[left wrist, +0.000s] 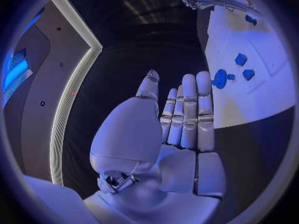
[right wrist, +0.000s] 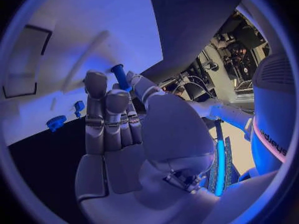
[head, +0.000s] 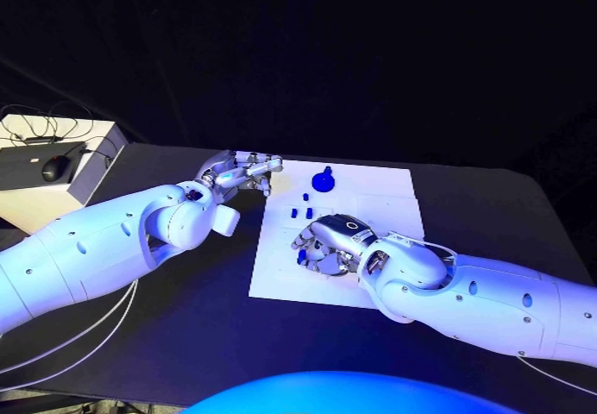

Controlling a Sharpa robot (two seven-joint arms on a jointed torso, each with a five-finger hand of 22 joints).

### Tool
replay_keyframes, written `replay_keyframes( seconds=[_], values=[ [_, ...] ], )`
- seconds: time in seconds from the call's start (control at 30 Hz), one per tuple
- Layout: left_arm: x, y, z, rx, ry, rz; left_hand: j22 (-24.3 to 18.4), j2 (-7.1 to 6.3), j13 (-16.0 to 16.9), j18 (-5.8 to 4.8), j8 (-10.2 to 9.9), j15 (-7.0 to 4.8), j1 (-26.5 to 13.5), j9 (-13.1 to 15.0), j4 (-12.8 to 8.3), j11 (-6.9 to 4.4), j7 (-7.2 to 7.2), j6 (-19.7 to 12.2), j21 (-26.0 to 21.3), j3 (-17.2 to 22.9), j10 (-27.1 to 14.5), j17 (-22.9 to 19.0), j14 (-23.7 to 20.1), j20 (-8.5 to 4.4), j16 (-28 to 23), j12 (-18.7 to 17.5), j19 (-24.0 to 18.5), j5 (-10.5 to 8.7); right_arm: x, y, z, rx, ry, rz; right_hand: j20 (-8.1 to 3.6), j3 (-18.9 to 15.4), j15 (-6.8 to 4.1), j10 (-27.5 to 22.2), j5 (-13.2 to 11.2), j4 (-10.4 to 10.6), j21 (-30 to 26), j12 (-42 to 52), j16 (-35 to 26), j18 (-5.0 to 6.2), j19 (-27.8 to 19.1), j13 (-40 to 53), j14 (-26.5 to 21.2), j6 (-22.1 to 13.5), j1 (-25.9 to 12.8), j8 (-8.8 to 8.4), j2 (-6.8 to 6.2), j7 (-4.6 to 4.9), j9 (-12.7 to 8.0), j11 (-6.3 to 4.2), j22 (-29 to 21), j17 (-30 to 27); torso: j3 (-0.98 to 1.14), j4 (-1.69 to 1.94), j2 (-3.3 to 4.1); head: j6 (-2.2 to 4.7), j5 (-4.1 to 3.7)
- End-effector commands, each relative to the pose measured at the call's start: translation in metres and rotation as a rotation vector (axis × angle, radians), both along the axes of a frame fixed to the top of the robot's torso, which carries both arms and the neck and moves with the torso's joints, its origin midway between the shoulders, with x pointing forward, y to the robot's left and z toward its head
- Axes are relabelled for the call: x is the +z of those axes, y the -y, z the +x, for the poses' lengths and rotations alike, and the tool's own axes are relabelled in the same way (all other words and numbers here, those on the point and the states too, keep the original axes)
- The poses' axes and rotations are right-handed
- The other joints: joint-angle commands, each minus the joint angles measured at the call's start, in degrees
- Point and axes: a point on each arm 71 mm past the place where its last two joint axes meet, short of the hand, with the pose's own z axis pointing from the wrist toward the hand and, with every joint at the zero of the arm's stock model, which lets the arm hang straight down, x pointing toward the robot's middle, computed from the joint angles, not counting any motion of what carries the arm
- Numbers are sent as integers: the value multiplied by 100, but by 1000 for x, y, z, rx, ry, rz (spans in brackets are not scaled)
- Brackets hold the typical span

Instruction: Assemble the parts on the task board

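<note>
The white board (head: 355, 194) is lying in the middle of the black table (head: 498, 216). The right hand (head: 327, 246) is hovering low over the board's near half, palm down; in the right wrist view its fingers (right wrist: 94, 109) are curling inward and pinching a small blue peg (right wrist: 120, 76) between thumb and fingertips, the peg standing out above them. The left hand (head: 239, 175) is resting at the board's far left corner, off the white surface; the left wrist view is showing its fingers (left wrist: 187, 114) lying straight and close together, gripping nothing. A round blue part with a stub (head: 323, 181) is lying on the far half of the board, just beside the left hand's fingertips. Three small blue parts (head: 300, 210) are sitting between that round part and the right hand. At the far left edge of the table, a pale box (head: 56, 159) is carrying a dark mouse (head: 53, 168) and cables.
</note>
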Motion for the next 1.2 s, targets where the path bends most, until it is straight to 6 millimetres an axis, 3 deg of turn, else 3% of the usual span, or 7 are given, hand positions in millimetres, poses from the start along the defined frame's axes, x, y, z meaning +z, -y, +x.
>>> replay_keyframes(
  seconds=[0.03,0.4,0.6,0.9,1.0,1.1,1.2],
  values=[
    [0,2,0,-16,-6,-6,23,77,4,101,-7,14,6,5,28,-12,0,-9,31,6,-42,12,29,24,9,-1,60,-22,2,1,-1,6,17,42,23,-343,60,-153,11,56,-353,-12,-110,359,291,-9,34,-115,111,-17,2,71,-6,60,-317,-90,8,-8,2,19,-7],
    [-1,2,0,-15,-12,-2,57,76,4,105,-7,18,6,5,31,-8,1,-12,60,1,-53,15,18,27,9,-5,44,-22,6,10,-4,-14,38,88,80,-1007,106,-513,16,239,-209,-8,-163,405,285,-11,52,-135,365,-22,37,115,-8,134,-993,-313,14,-9,1,25,-7],
    [-1,1,0,-14,-14,-1,65,74,4,105,-7,20,6,5,31,-6,-2,-13,63,0,-63,14,13,30,6,-7,33,-23,13,24,-5,-45,40,152,106,-989,131,-715,22,519,-127,-15,-132,425,278,-10,41,-129,450,-21,-149,113,-7,172,-1184,-354,11,0,0,46,-22],
    [-2,-2,1,-6,-10,0,62,62,6,100,-8,23,-3,5,35,-13,-11,-18,44,-5,-38,1,-27,42,-21,19,-6,-22,45,87,20,-218,-111,393,-184,-917,-205,981,65,274,-122,791,-206,112,232,273,44,169,541,85,49,80,8,-323,-1160,-359,3,-34,-24,138,-113],
    [-4,-3,1,-1,-11,0,46,59,4,90,-6,26,-6,5,36,-15,-14,-16,15,-6,-28,-13,-50,48,-47,25,-35,-23,52,111,30,-271,-167,409,-386,-1426,-379,767,192,240,533,2843,-37,-158,302,2008,153,423,274,224,19,-76,13,-499,-737,-182,8,-60,-43,162,-123],
    [-5,-4,1,2,-13,0,34,60,5,87,-7,29,-7,5,37,-14,-14,-16,0,-6,-31,-22,-60,49,-63,24,-41,-24,53,128,35,-308,-222,394,-402,-1517,-335,-205,308,259,1685,4935,508,-282,330,4067,119,409,218,260,348,-46,31,-536,-3,531,11,-77,-58,194,-155],
    [-9,-4,0,2,-19,-1,20,56,4,85,-8,33,-7,5,36,-9,-14,-18,-17,-6,-46,-33,-65,51,-80,17,-43,-24,51,147,37,-336,-286,331,-384,-1596,-298,433,379,383,2749,6278,1213,-363,371,5743,185,540,-15,306,532,-168,104,-519,653,1541,16,-85,-84,199,-200]
  ],
)
